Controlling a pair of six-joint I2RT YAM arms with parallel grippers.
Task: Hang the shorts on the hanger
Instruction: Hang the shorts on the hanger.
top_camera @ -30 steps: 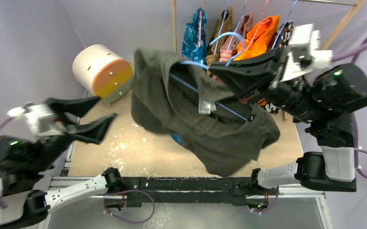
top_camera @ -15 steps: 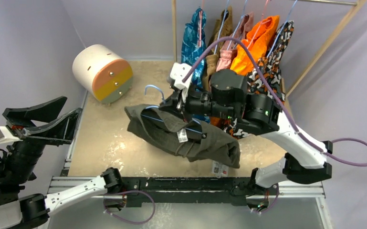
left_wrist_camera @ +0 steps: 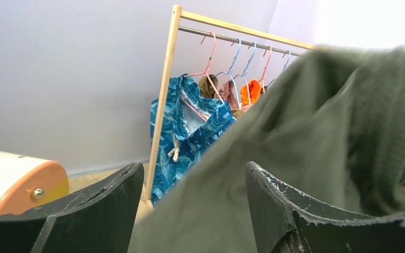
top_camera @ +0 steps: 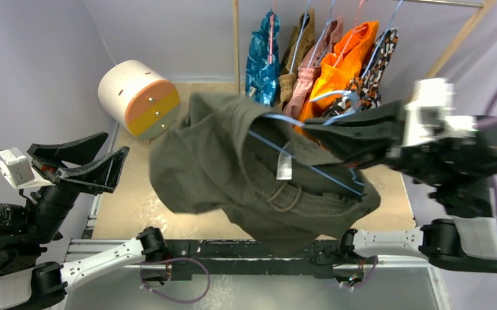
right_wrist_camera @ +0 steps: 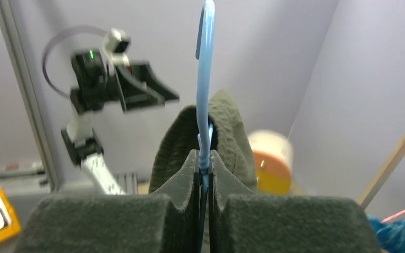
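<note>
The dark olive shorts (top_camera: 232,174) hang draped over the light-blue hanger (top_camera: 310,168), lifted above the table. My right gripper (top_camera: 307,129) is shut on the hanger's wire just below its hook. In the right wrist view the blue hanger (right_wrist_camera: 206,79) rises from between the closed pads of the right gripper (right_wrist_camera: 204,158), with the shorts (right_wrist_camera: 231,132) behind. My left gripper (top_camera: 117,144) stands open at the left, a short gap from the cloth's edge. In the left wrist view the shorts (left_wrist_camera: 316,132) fill the space beyond the open left gripper (left_wrist_camera: 194,174).
A wooden clothes rack (top_camera: 236,39) at the back holds several garments on hangers, among them blue patterned shorts (left_wrist_camera: 189,126) and an orange piece (top_camera: 346,55). A white and orange cylinder (top_camera: 139,97) lies at the back left. The tan table top (top_camera: 129,200) shows under the shorts.
The right arm dipped the hanger and shorts low over the table's middle, then raised them again toward the right. The left gripper shifted a little to the left and stayed open.
</note>
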